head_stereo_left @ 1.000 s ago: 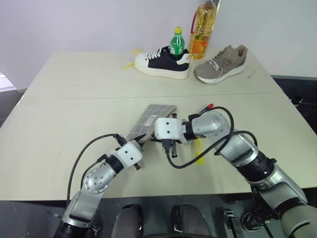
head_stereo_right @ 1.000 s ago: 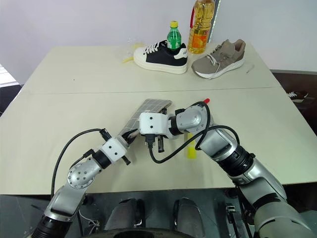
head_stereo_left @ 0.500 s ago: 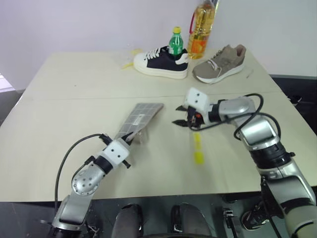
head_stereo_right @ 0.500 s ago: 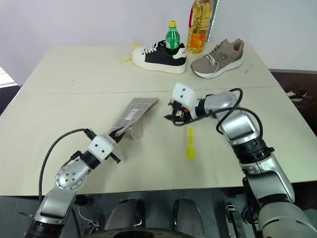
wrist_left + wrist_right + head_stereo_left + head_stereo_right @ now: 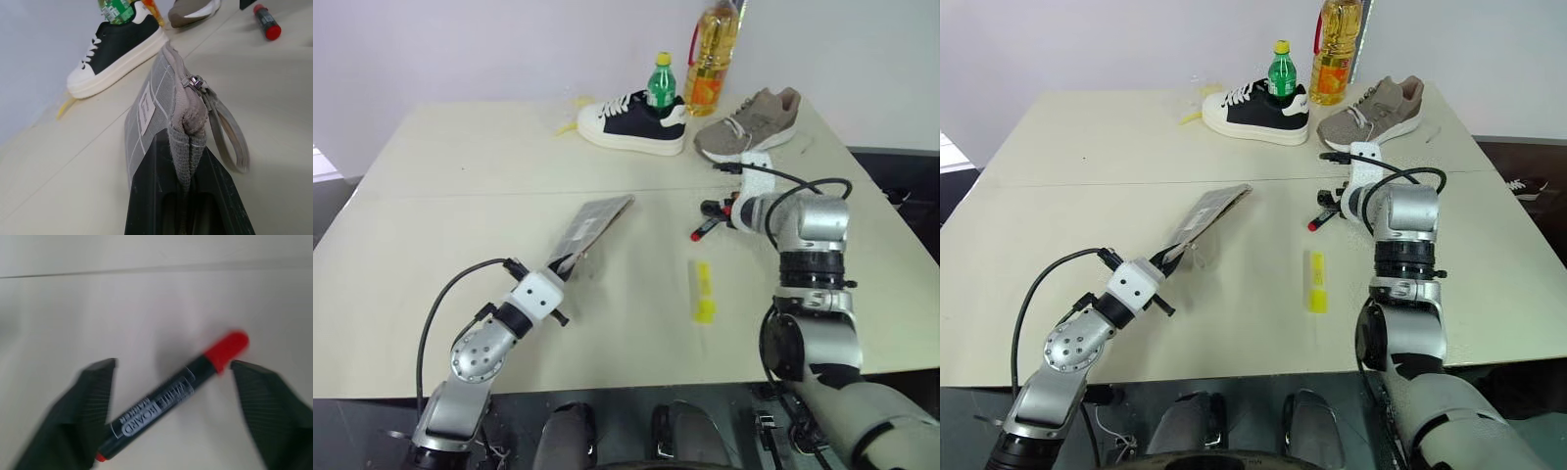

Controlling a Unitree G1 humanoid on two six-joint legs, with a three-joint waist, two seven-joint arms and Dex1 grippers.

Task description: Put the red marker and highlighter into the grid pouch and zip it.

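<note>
The grid pouch [image 5: 594,222] is pinched at one end by the left gripper [image 5: 563,265]. Right of the pouch, the red marker [image 5: 171,398] is straddled by the spread right gripper [image 5: 173,377]; the highlighter [image 5: 703,291] is seen nearer.

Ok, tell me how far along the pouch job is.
Done: nothing is packed yet. In hand: the left gripper is shut on the pouch's end, holding it tilted off the table, and the open right gripper straddles the marker, which lies on the table ungrasped. Left: grab and insert the marker, then the highlighter, lying nearer the front edge, then zip.
</note>
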